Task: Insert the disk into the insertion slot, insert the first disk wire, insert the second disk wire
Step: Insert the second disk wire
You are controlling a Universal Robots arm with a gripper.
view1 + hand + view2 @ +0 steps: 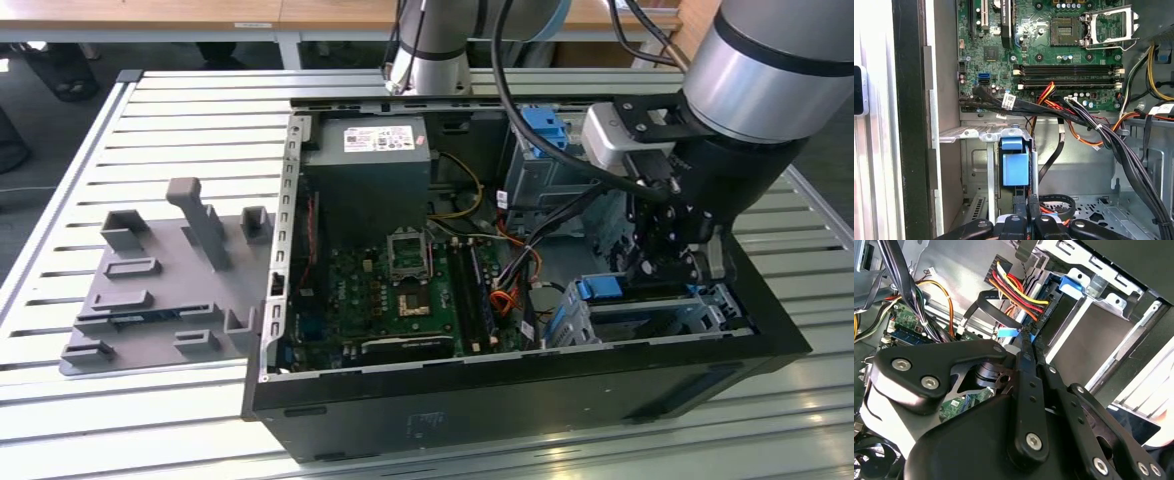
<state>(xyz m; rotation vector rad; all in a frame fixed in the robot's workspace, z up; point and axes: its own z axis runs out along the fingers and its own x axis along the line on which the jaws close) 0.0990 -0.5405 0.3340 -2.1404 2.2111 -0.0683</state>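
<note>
The pincer (1029,340), fingers together on a limp, light disk wire (1016,292), grips beside its stiff connector.

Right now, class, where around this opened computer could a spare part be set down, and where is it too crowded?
Bare slats of the table lie beyond the grey fixture. Crowded: the case corner around the gripper, packed with cables.
</note>
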